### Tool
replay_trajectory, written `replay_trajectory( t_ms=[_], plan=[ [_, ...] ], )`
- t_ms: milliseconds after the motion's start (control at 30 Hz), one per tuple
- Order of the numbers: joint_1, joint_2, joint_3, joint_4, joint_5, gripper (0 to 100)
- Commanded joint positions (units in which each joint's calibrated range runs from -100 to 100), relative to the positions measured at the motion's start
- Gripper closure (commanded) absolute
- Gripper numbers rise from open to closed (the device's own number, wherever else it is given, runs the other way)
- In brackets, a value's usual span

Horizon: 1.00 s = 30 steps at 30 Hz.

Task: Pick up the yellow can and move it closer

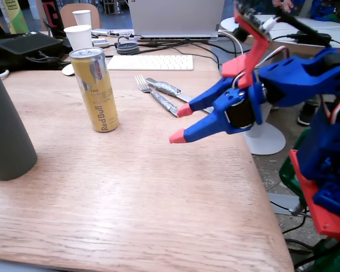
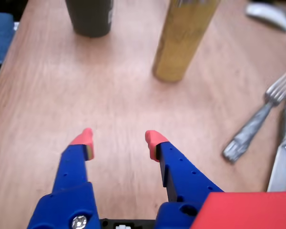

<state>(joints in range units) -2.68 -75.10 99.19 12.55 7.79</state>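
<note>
In the fixed view, your gripper hangs released, holding nothing, well right of the yellow can standing upright on the desk. In the wrist view, the can stands ahead, right of the gap between the red fingertips. Swing right to centre it, go in low, and avoid the fork.

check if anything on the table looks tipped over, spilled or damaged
Nothing stands out. The yellow can stands upright on the wooden table, no spill around it. The fork lies flat beside it. The hand hangs open, clear of the can.
</note>
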Motion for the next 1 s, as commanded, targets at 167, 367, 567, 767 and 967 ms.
replay_trajectory(
  t_ms=[167,367,567,767,967],
  plan=[
    [3.0,39.9,-27.1,-12.0,-4.0,40],
    [1.3,62.5,-51.2,-22.0,-5.9,40],
    [4.7,65.2,-40.1,-45.6,-4.2,40],
    [16.2,74.3,-45.4,-46.5,-3.6,40],
    [14.5,86.4,-60.5,-46.4,-3.6,40]
  ],
)
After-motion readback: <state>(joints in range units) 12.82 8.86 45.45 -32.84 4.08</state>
